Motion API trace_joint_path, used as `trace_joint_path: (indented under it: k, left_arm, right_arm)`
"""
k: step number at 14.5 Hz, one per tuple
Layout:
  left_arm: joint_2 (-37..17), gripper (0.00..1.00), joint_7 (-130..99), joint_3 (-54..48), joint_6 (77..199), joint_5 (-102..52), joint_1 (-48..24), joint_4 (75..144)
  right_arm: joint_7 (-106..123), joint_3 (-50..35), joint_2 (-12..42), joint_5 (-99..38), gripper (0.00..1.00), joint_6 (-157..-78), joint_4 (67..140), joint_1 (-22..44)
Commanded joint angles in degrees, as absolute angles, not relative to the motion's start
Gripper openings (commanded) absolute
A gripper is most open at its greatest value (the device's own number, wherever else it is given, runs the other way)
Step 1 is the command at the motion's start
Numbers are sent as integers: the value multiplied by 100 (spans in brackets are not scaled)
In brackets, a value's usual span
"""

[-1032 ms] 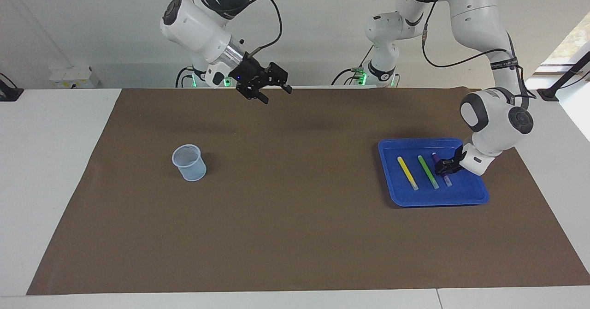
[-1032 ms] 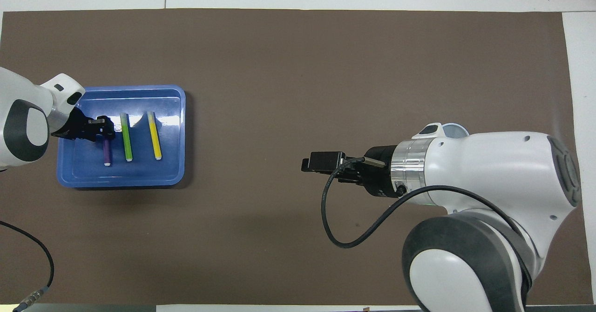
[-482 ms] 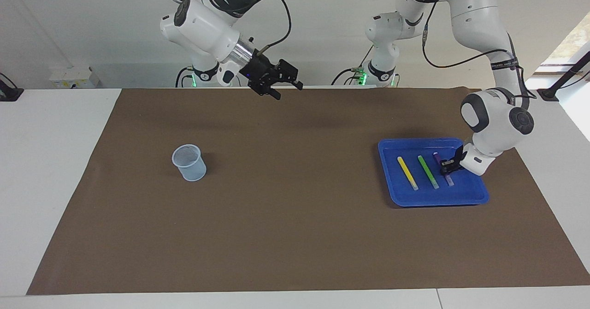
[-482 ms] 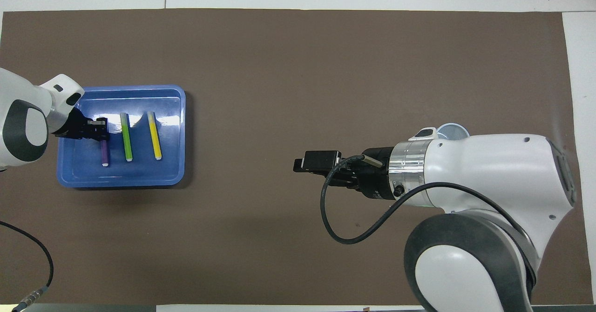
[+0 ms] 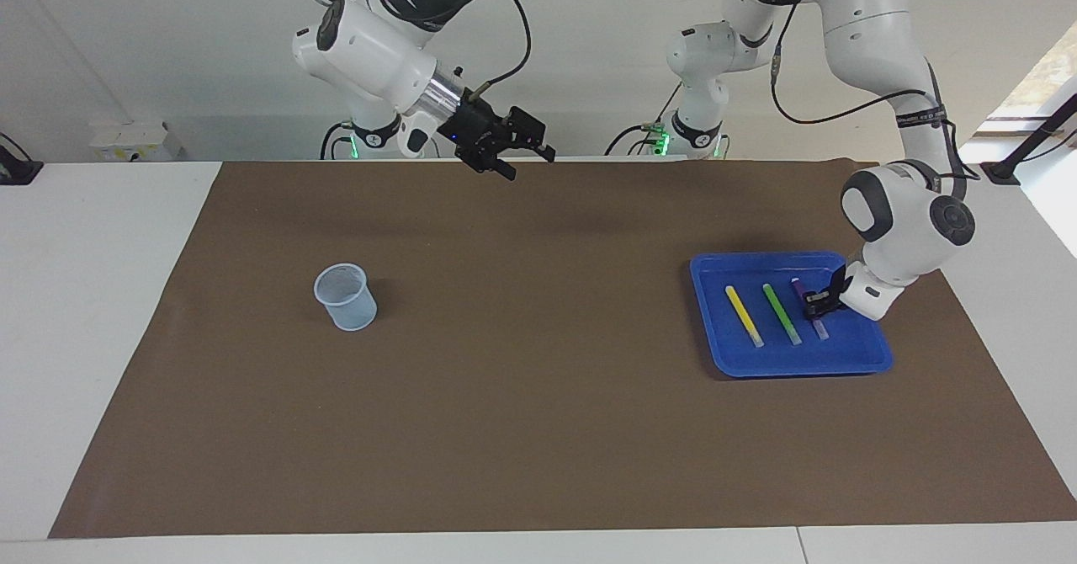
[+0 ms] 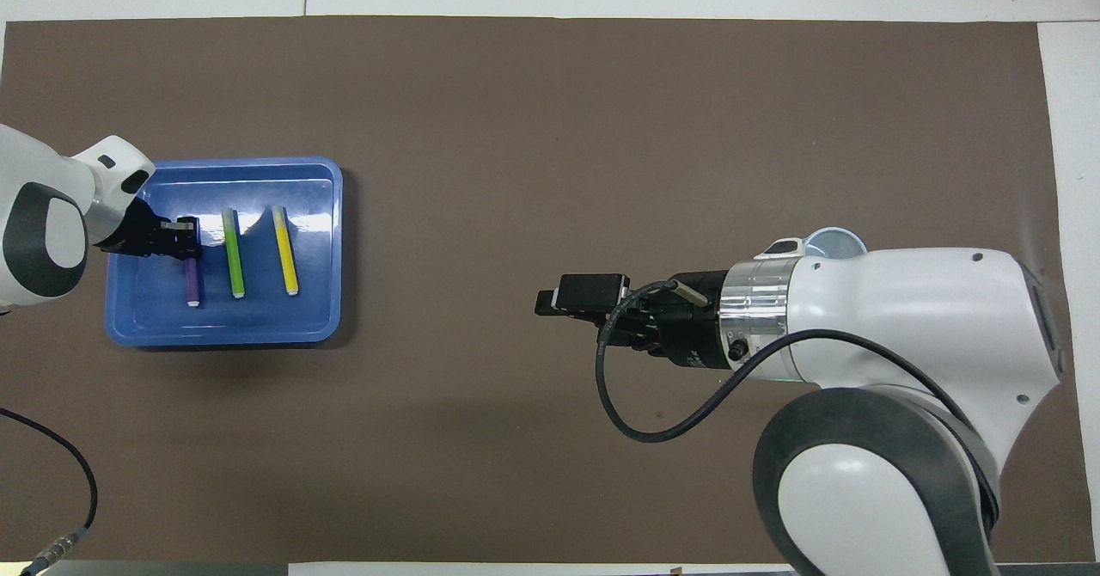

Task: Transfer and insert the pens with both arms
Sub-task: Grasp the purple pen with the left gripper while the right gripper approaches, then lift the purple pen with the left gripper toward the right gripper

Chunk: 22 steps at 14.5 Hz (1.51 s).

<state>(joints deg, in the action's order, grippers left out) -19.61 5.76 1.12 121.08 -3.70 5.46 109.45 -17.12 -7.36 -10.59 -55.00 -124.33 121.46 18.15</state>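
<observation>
Three pens lie side by side in a blue tray [image 5: 799, 364] [image 6: 258, 325] toward the left arm's end of the table: yellow [image 5: 745, 316] [image 6: 285, 249], green [image 5: 782, 314] [image 6: 233, 254] and purple [image 5: 797, 288] [image 6: 192, 282]. My left gripper [image 5: 814, 303] [image 6: 185, 239] is down in the tray, shut on the purple pen, which still lies flat. My right gripper [image 5: 526, 162] [image 6: 550, 303] is open and empty, held high over the brown mat near the robots' edge.
A pale blue translucent cup [image 5: 345, 296] stands upright on the mat [image 5: 538, 429] toward the right arm's end; in the overhead view [image 6: 832, 239] the right arm partly hides it. The green-lit bases of my own two white arms stand at the robots' edge.
The left gripper's fingers have closed onto the purple pen in the tray. The right gripper has risen and swung a little toward the left arm's end.
</observation>
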Motion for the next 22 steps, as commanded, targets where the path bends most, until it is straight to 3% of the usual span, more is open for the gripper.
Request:
trace_joint_path:
  k: [1, 4, 7, 13, 17, 21, 22]
  left_arm:
    - [-1951, 0, 642, 105, 11341, -448, 545, 10365]
    - [-1802, 0, 345, 70, 10436, -535, 527, 9810]
    - [-1539, 0, -760, 61, 9661, -1158, 405, 9370]
    - [-678, 0, -4317, -9, 8684, -2240, -52, 9413]
    - [-63, 0, -6579, -9, 8718, -3170, -421, 10070]
    - [535, 0, -7487, -17, 8885, -4147, -501, 11072]
    - [623, 0, -7540, -18, 8903, -4322, -518, 11231]
  right_arm:
    - [-1793, -738, -1125, -5791, 100, -12533, 12190, 1846]
    - [-1836, -791, -1116, -5845, 100, -12699, 12173, 1854]
    - [-2380, -984, -1020, -5845, 100, -13444, 12103, 2213]
    - [-3278, -984, -897, -5845, 100, -14676, 12094, 3093]
    - [-3867, -984, -809, -5845, 100, -15282, 12023, 3497]
    - [-3885, -984, -607, -5845, 100, -15390, 11804, 3524]
    - [-3885, -984, -589, -5836, 95, -15390, 11804, 3524]
